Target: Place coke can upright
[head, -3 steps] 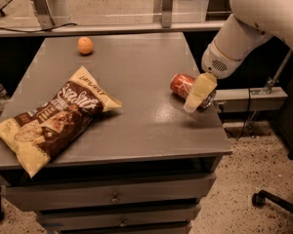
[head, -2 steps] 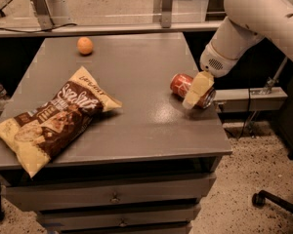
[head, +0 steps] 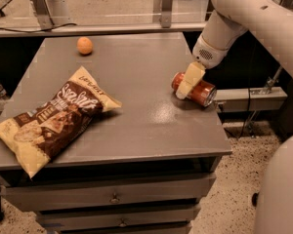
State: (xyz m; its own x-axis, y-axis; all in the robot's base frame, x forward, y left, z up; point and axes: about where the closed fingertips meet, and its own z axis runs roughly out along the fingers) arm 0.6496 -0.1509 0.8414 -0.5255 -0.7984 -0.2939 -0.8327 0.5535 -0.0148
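Observation:
The coke can (head: 201, 92) lies on its side near the right edge of the grey table (head: 136, 121), with its silver end facing right and front. It is red-orange. My gripper (head: 187, 83) comes down from the white arm at the upper right and sits over the can's left half, touching it. Its cream-coloured front part covers the middle of the can. The can rests on the table top.
A large brown and yellow chip bag (head: 53, 121) lies on the left front of the table. A round orange fruit (head: 85, 46) sits at the back left. The table has drawers below, and a rail runs behind it. The can is close to the table's right edge.
My gripper has shifted slightly left and back along the can. The can has stayed lying in about the same place.

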